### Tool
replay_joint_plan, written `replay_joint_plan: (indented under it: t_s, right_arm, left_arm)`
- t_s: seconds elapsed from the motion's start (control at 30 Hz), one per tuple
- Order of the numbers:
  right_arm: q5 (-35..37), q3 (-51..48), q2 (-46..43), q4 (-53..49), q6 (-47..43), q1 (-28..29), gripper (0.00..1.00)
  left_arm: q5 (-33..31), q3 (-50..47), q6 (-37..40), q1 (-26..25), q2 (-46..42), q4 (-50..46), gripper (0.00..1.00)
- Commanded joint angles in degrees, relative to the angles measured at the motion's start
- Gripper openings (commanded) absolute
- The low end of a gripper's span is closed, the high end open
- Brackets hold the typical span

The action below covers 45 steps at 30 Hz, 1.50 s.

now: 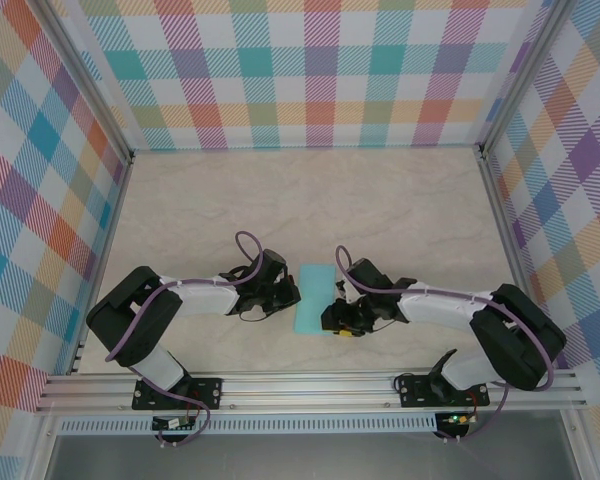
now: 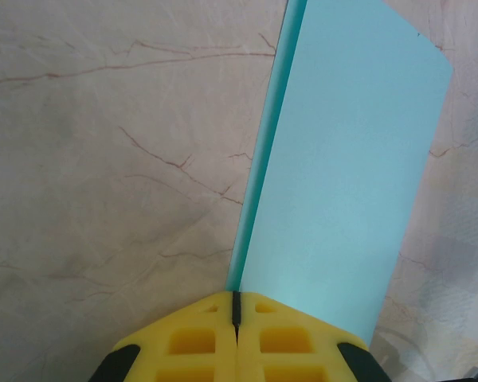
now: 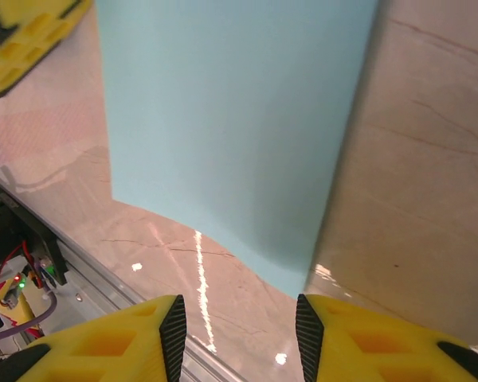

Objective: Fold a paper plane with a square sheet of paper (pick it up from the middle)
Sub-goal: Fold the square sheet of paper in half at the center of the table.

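The turquoise sheet of paper (image 1: pixel 315 298) lies on the marble-patterned table (image 1: pixel 230 200), at 6 o'clock from the table's middle and near the aluminium rail (image 1: pixel 310 385) that carries the arm bases. From above it shows as a narrow rectangle. Its long sides run from 6 to 12 o'clock, with the far end leaning a little toward 1 o'clock. Pastel plaid walls (image 1: pixel 320 70) close the table in at 9, 12 and 3 o'clock.

The left gripper (image 1: pixel 292 293) sits at 9 o'clock of the sheet, right at its long edge. The right gripper (image 1: pixel 333 312) sits at about 4 o'clock of the sheet, at the opposite long edge.

In the left wrist view the yellow fingers (image 2: pixel 191 342) are pressed together, with only a thin dark seam between them. Their tips meet the sheet's 9 o'clock edge, but I cannot tell whether any paper is caught in that seam. From there the sheet stretches away toward 1 o'clock, with a darker turquoise strip along its 9 o'clock edge.

In the right wrist view that gripper's fingers (image 3: pixel 366 342) stand spread, with bare table in the gap and nothing pinched. The sheet's nearest corner lies just beyond the fingertip at 5 o'clock. A yellow finger of the left gripper shows at 10 o'clock, beside the sheet's far edge.
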Motion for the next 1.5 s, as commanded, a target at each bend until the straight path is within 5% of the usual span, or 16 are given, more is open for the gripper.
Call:
replay_joint_plan:
  t_s: [0.0,0.27,0.63,0.97,1.47]
  right_arm:
    - [-1.2,2.1,-0.2,0.5,0.6,0.4,0.44]
    - [-0.8,2.1,6.9,1.9,0.3,0.9,0.43]
    - [6.1,11.1,2.9,-5.7,-2.5,-2.7,0.44]
    - [1.4,22.4,15.6,-2.3,-5.2,-12.1,0.43]
    - [1.6,29.1,25.9,-5.0,-9.2,-14.0,0.43]
  left_arm:
    - [-2.5,-2.7,1.1,-0.5,1.2,-8.4,0.01]
    - [-2.3,-2.3,1.1,-0.5,1.3,-8.4,0.01]
    - [-2.6,-2.5,1.6,-0.5,1.1,-9.1,0.00]
    - [-2.4,-1.8,1.8,-0.5,1.3,-9.4,0.01]
    - [-2.4,-2.1,1.8,-0.5,1.1,-9.6,0.01]
